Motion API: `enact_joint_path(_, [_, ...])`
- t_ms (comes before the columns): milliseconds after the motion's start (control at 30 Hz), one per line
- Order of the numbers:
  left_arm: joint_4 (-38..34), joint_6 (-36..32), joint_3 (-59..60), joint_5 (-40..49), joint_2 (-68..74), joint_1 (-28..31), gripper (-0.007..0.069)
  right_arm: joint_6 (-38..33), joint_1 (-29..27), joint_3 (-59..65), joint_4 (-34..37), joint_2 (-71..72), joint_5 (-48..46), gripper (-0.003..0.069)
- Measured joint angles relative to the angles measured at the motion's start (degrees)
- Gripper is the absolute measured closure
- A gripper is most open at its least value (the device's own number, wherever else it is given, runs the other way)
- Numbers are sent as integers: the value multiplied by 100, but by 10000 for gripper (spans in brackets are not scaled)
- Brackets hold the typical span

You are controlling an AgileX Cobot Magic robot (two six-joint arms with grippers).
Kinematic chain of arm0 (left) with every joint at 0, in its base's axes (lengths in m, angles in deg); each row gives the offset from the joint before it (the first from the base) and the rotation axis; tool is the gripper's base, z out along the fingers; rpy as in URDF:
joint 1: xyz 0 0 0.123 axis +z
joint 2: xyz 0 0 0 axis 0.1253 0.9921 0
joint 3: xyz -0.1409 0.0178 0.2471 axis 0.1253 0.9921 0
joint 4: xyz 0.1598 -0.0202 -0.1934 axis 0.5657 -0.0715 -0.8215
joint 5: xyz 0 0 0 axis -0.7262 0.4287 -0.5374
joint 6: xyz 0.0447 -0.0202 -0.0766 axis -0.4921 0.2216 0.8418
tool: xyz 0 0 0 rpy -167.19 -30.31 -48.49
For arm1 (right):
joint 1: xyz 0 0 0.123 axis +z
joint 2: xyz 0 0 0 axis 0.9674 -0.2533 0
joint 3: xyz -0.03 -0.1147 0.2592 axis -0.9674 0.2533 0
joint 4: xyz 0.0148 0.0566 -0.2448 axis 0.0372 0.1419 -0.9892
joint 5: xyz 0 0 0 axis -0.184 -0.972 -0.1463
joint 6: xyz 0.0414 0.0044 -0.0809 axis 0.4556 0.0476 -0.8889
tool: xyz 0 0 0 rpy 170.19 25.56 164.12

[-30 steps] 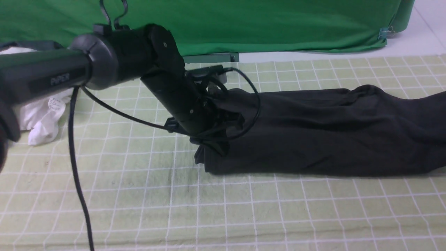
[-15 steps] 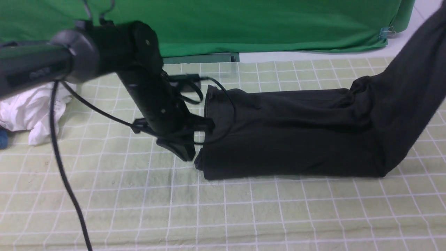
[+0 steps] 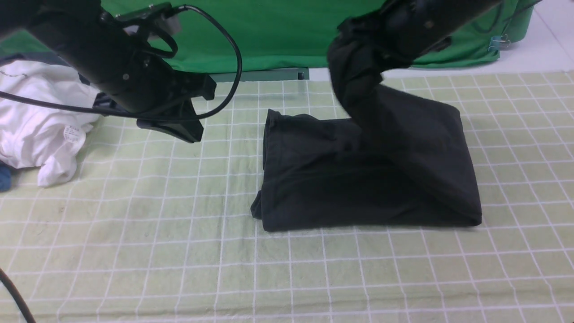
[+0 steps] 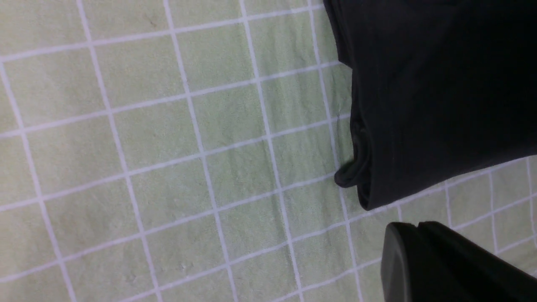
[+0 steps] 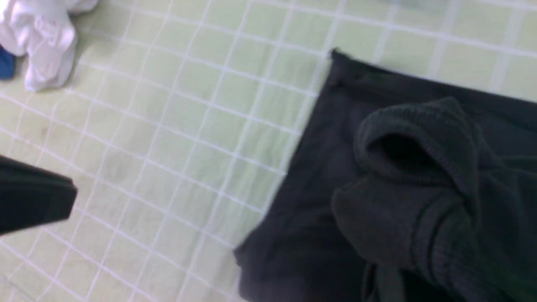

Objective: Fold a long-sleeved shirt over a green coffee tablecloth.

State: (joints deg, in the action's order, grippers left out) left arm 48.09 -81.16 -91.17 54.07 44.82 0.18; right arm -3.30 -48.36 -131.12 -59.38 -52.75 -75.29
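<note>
Black soft-knit long-sleeved shirt (image 3: 381, 179) is laid part-folded on pale yellow-green grid-lined tablecloth (image 3: 157, 233). One end is held bunched in closed right gripper (image 3: 356, 42); left gripper (image 3: 172, 128) closed, empty. Risk: end released crumpled, lower layers dragged by pull.

Left arm (image 3: 103, 54) reaches in from the left side at mid height, black, a cable (image 3: 233, 58) looping off the wrist, forearm angled down and forward. Left gripper (image 3: 188, 132) points down and to the right with jaws pressed together, nothing between them, hanging clear in the air. Right arm (image 3: 430, 20) comes in high from the right with its wrist tipped downward; right gripper (image 3: 358, 49) is mostly buried in dark cloth, clamped on a bunched fold of the long-sleeved shirt (image 3: 358, 179) and held raised.
</note>
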Motion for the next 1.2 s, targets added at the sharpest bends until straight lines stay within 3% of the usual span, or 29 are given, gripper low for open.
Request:
enact_joint_path(200, [-16,0,0,-48,0,0,611,32,515,0,-5,-851,987,585])
enact_joint_path(400, [-16,0,0,-116,0,2,610,38,828,0,13,-1336,1374,357])
enact_joint_path(500, [-16,0,0,-116,0,7,608,-32,827,0,32,-1198,1170,244])
enact_joint_path(600, [-16,0,0,-124,0,7,608,-216,685,-23,32,-890,658,185])
enact_joint_path(900, [-16,-4,0,-147,0,8,608,-636,-219,-185,-195,534,-1653,172])
enact_joint_path(967, [-16,-6,0,-170,0,8,608,-673,-311,-159,-337,688,-1776,172])
enact_joint_path(1200, [-16,-37,0,51,0,8,592,-394,-516,604,-2118,1823,-1958,172])
